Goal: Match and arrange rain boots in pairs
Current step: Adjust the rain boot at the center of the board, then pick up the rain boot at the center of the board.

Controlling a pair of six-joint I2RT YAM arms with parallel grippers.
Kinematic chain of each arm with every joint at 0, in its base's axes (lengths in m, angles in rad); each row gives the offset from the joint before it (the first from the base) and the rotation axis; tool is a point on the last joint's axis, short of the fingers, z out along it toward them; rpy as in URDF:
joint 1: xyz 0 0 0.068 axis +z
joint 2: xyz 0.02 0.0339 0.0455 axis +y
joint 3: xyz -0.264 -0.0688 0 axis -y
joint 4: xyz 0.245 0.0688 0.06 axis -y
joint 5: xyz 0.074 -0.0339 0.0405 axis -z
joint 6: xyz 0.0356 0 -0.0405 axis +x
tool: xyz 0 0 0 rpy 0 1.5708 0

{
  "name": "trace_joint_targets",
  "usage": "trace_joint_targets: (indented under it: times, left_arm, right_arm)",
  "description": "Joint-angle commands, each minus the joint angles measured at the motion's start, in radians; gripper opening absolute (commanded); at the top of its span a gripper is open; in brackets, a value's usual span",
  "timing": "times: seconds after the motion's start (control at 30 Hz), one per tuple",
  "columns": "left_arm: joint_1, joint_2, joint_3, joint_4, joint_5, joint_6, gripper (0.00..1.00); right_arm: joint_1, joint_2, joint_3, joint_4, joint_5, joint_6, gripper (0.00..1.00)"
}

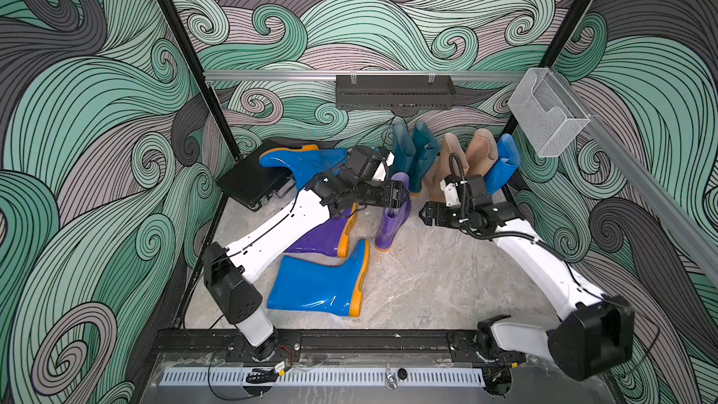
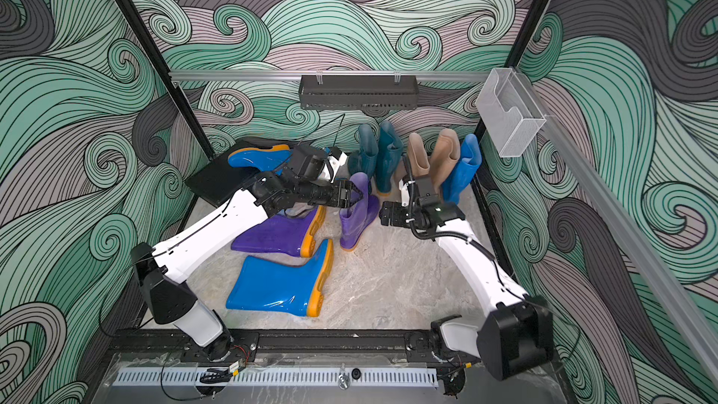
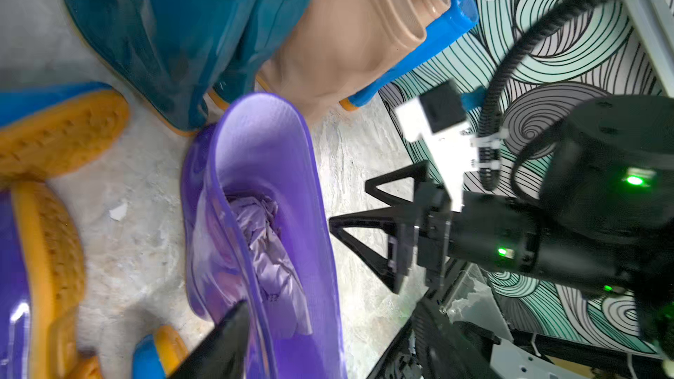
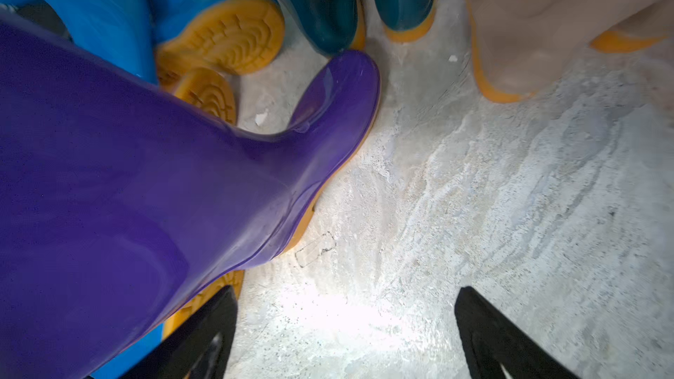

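Grey, stone-veined table [image 1: 427, 285] carried everything we saw. In its far left corner lay a flat black case [image 1: 244, 184], and the rear blue boot [image 1: 307, 161] lay on its side across it. Nearest the front, the front blue boot [image 1: 318, 285] lay flat with its orange sole turned toward the right arm's side. Just behind it the fallen purple boot [image 1: 322, 237] lay the same way, partly under the left arm.

Along the back wall stood a row: two dark teal boots [image 1: 403, 149], two beige boots [image 1: 450, 153], and the end blue boot [image 1: 505, 165] leaning at the right end. In front of the teal pair the upright purple boot [image 1: 390, 227] stood on its sole, its toe close beside a teal toe.

The left pincer [image 2: 359, 197] sat at that boot's top rim with its jaws apart; we could not tell whether a finger touched the rim. The right pincer [image 4: 344, 290] hung just to the boot's right, spread wide over bare table, gripping nothing.

Crumpled pale paper [image 3: 262, 242] filled the upright purple shaft. A small white scrap [image 3: 118, 211] lay on the table nearby.
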Motion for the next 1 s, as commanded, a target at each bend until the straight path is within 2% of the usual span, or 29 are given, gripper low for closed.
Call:
trace_joint_targets:
  times: [0.0,0.17,0.33,0.4,0.53,0.67,0.8,0.9,0.97]
  left_arm:
    - [0.013,-0.07,0.046,-0.065,-0.094,0.14,0.84]
    - [0.116,-0.124,0.002,-0.122,-0.097,0.149,0.85]
    - [0.26,-0.232,-0.136,-0.148,-0.125,0.152,0.87]
    - [0.322,-0.269,-0.198,-0.168,-0.151,0.144,0.9]
    - [0.478,-0.348,-0.363,-0.159,-0.131,0.155,0.93]
    - [0.662,-0.415,-0.529,-0.135,-0.085,0.121,0.96]
    - [0.834,-0.456,-0.672,-0.078,-0.009,0.092,0.97]
    - [0.932,-0.449,-0.756,-0.03,0.027,0.05,0.97]
    - [0.977,-0.432,-0.807,0.012,0.056,0.02,0.97]
  right_arm:
    - [0.027,-0.062,0.067,-0.031,0.022,0.095,0.92]
    - [0.138,-0.028,0.181,-0.039,0.044,0.164,0.91]
    - [0.252,0.083,0.285,-0.058,0.086,0.175,0.93]
    - [0.285,0.116,0.301,-0.041,0.089,0.168,0.93]
    - [0.328,0.195,0.35,-0.066,0.105,0.147,0.94]
    - [0.358,0.301,0.447,-0.212,0.169,0.09,0.92]
    - [0.374,0.322,0.467,-0.237,0.183,0.038,0.81]
    - [0.376,0.321,0.481,-0.257,0.153,-0.016,0.64]
    - [0.375,0.319,0.491,-0.275,0.137,-0.058,0.47]
